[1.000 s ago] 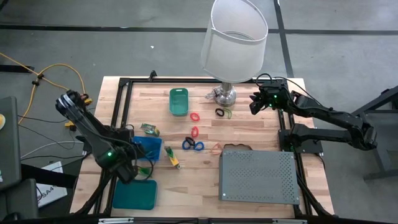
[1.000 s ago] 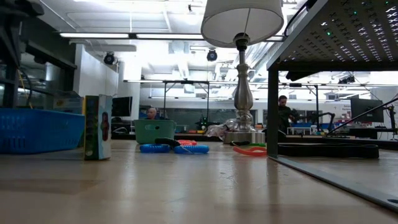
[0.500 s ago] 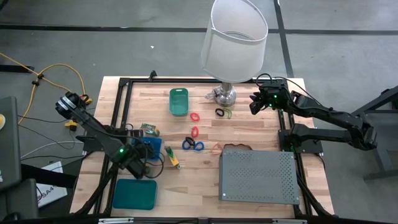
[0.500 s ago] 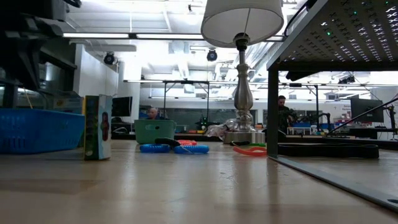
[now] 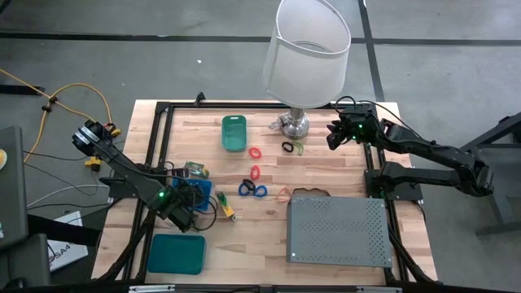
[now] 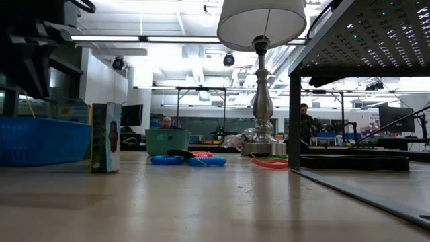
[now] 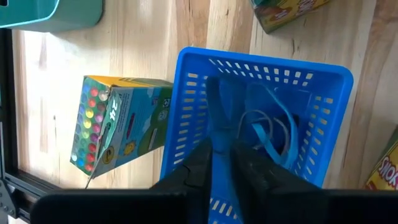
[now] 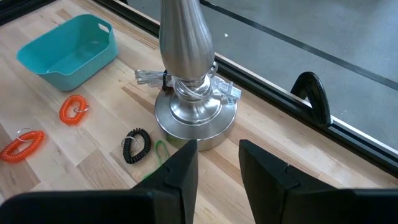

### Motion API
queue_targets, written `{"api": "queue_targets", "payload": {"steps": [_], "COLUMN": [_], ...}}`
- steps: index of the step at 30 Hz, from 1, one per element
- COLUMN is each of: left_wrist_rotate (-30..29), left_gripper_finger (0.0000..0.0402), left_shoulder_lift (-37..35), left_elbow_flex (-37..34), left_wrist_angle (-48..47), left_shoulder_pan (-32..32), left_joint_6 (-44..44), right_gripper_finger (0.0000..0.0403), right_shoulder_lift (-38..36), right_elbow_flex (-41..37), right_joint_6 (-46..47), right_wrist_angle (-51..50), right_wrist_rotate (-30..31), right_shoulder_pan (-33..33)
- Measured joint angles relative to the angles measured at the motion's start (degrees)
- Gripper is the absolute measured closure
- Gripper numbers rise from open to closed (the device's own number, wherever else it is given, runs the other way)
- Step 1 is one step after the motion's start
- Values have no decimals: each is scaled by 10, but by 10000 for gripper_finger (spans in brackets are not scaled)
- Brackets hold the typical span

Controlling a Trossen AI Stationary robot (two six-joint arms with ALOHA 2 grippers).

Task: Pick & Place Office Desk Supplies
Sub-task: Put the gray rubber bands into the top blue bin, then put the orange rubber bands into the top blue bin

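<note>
Blue basket (image 5: 194,195) at the frame's lower left lay beneath the left gripper (image 5: 184,213), jaws nearly clenched over a light-blue loop (image 7: 273,134) inside. Centre tabletop (image 5: 342,163) held scattered rings (image 5: 253,190). Upper right, the right gripper (image 5: 332,135) hovered, jaws parted.

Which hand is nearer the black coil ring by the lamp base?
Right. The right hand waits over the table's right part, beside the black coil ring. The left hand is over the blue basket, across the table.

Dark jointed arms, green lights.
</note>
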Motion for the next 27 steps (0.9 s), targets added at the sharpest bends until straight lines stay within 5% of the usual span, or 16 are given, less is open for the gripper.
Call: {"api": "queue_targets", "payload": {"steps": [12, 27], "left_wrist_rotate": [-27, -49], "left_gripper_finger": [336, 336], "left_shoulder_lift": [-4, -5], "left_elbow_flex": [2, 51], "left_wrist_angle": [36, 278], "left_shoulder_pan": [5, 148], "left_joint_6": [23, 349], "right_gripper_finger": [298, 298], "right_shoulder_lift": [0, 0], "right_elbow_flex": [0, 0], "right_joint_6": [0, 0], "right_wrist_angle": [0, 0], "right_wrist_rotate": [0, 0], "right_shoulder_pan": [0, 0]}}
